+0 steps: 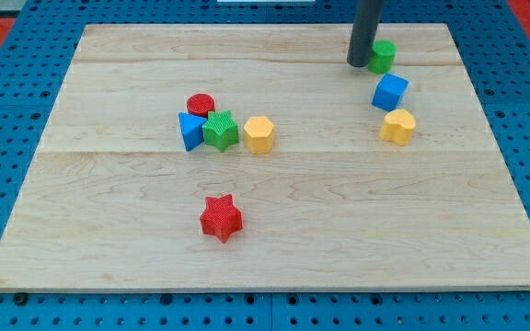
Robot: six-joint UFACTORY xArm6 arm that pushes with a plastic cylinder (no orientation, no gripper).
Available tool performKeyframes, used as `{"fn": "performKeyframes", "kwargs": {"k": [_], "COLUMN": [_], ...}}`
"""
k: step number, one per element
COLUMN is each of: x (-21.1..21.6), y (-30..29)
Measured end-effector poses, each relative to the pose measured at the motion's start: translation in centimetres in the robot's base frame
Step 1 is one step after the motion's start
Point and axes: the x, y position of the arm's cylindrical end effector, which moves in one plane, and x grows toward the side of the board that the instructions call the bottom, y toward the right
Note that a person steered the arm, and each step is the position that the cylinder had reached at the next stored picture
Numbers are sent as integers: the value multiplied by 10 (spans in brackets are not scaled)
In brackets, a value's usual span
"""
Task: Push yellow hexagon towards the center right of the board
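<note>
Arm: one dark rod, entered from the view's top | Pose: upright, near vertical | my tip (358, 64): rested on the surface, upper right of view

No text, label, brand, number or sign is legible anywhere on the pale wooden board (274, 230) or its coloured blocks.

A lab bench: wooden worktop (274, 211) on a blue pegboard (7, 101) with small coloured test blocks
</note>
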Motion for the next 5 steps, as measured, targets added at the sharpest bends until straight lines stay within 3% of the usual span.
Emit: {"fn": "performKeyframes", "kwargs": {"k": [3,4,5], "x": [108,127,161], "y": [-116,-147,-149]}}
